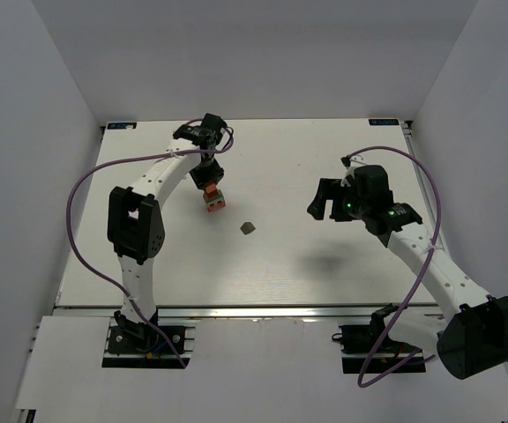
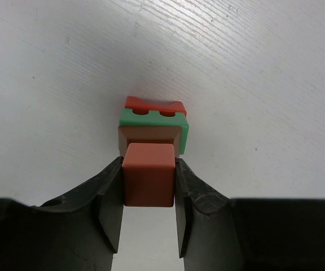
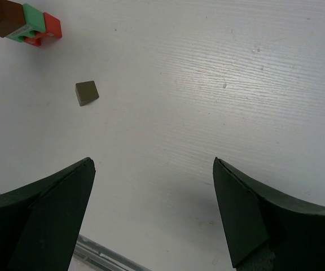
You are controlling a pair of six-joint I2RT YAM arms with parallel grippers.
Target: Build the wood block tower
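In the left wrist view, the left gripper [image 2: 149, 169] is seen with its jaws closed narrowly on the orange cube [image 2: 148, 183]. They grip it by two opposite side faces, presumably so that the cube can be seated squarely on the pieces below. Just beyond the cube, and touching it, lie a brownish piece [image 2: 148, 134], the mint-green slab [image 2: 151, 119] and the red notched piece [image 2: 151, 104]. These are packed together as the tower [image 1: 215, 204], left of centre on the tabletop [image 1: 324, 150].

Near the tower but apart from it, one loose dark brown piece [image 3: 87, 92] is left lying flat, seemingly not yet used. The right gripper [image 3: 152, 162] is held well apart from the tower, over bare tabletop, jaws spread wide with nothing between them — probably to keep clear of the stack.

No brand, label or writing can be read on anything.
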